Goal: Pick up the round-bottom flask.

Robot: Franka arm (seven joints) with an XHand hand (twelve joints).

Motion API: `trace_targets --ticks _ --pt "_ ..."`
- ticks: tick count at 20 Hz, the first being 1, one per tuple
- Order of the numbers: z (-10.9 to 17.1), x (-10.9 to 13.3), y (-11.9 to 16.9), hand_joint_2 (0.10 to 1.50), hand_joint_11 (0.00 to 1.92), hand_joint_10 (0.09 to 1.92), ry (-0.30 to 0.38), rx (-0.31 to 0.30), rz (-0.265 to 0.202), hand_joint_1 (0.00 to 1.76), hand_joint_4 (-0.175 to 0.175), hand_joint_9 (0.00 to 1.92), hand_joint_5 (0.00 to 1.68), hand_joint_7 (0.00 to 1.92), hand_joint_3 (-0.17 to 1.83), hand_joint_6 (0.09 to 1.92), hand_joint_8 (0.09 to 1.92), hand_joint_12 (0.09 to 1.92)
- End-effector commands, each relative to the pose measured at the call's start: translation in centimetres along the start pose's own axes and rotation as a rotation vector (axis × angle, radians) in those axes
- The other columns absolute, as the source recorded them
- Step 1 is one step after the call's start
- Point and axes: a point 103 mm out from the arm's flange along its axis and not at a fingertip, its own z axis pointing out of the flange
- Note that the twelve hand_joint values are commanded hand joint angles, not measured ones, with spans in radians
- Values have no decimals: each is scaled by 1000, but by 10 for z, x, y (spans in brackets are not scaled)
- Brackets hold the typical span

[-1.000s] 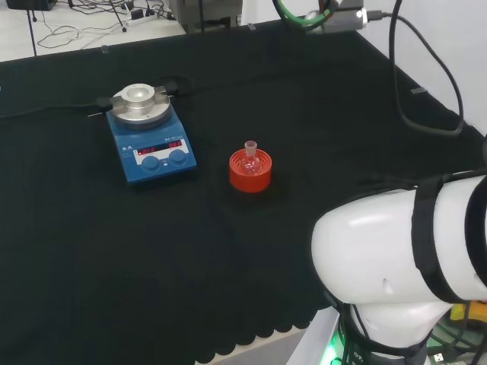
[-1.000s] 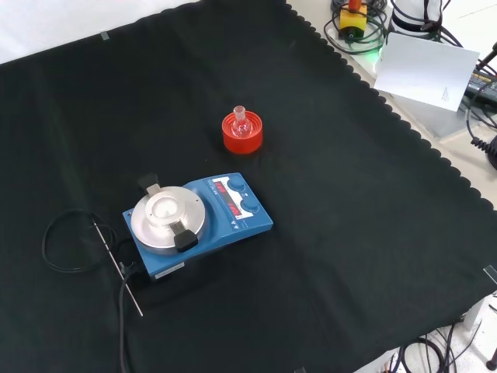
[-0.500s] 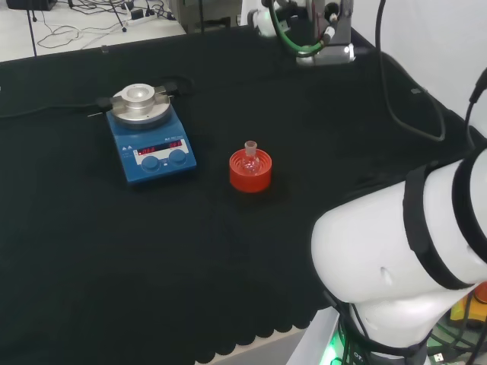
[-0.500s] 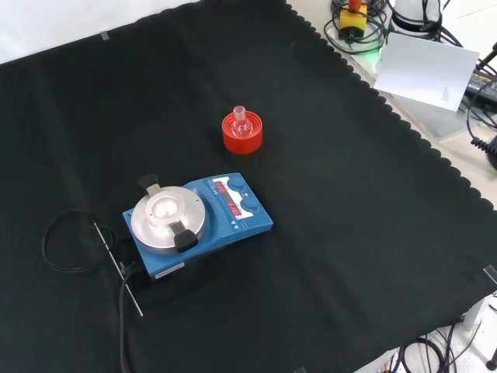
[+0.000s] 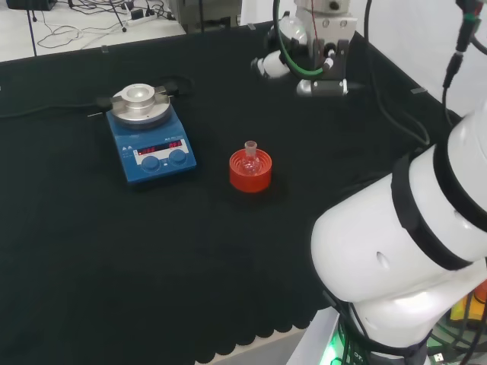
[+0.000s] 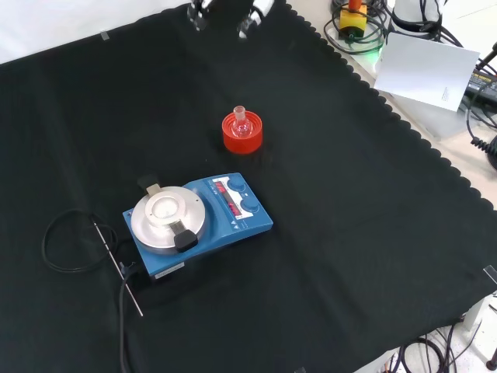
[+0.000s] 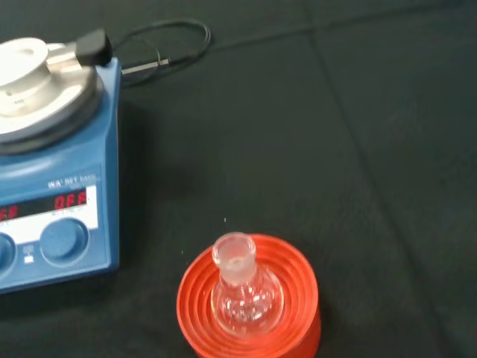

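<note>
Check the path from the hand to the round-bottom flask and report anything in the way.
Nothing visible blocks it. The hand hangs above bare black cloth, apart from the round-bottom flask, which sits upright in its red stand. The blue stirrer plate lies beyond the flask, off the path.

A small clear flask (image 5: 249,154) stands upright (neck up) in a red ribbed stand (image 5: 250,171).

A laboratory: a blue magnetic stirrer hotplate (image 6: 198,224) and glass flask (image 6: 240,123) stand on a black-clothed bench (image 6: 349,233).
</note>
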Motion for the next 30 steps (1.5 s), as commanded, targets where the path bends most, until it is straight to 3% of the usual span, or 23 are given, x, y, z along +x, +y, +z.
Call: trace_targets --ticks 1,5,11,30 --pt "68 -12 24 824 196 703 67 47 7 746 -79 450 523 244 403 445 697 1390" --pt "94 -8 28 722 210 703 72 66 -9 797 -77 462 519 255 537 513 707 1388" --pt "125 -4 30 666 206 705 76 82 -27 820 -74 463 488 251 554 519 710 1390" --pt "172 -12 31 578 191 693 79 74 -69 865 -68 494 534 286 613 664 714 1407"
